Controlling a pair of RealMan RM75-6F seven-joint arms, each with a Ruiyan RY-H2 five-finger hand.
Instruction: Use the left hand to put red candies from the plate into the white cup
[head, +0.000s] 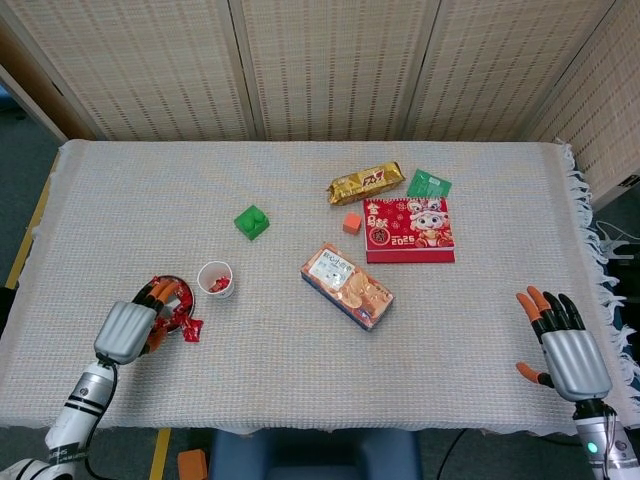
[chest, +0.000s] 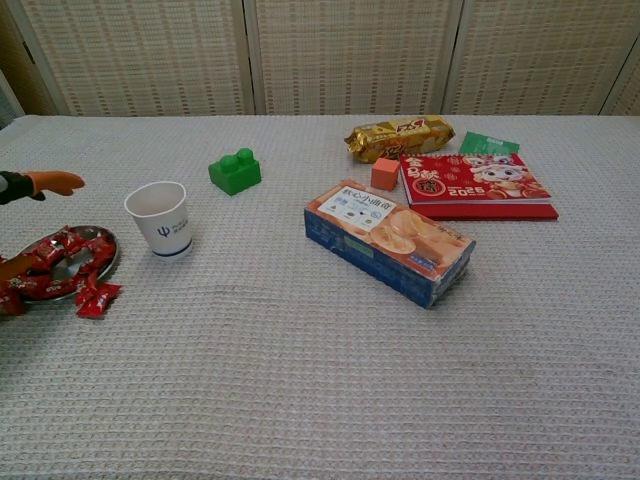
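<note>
One white cup (chest: 160, 217), one plate (chest: 102, 258), two robot hands

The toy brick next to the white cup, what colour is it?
Green. The toy brick shows best in the chest view, beyond the white cup.

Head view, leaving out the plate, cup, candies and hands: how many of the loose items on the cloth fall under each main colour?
Green: 2, the green toy brick and the green foil packet.
Gold: 1, the gold snack wrapper.
Orange: 2, the small orange cube and the orange-and-blue biscuit box.
Red: 1, the flat red 2026 calendar.
Total: 6.
</note>
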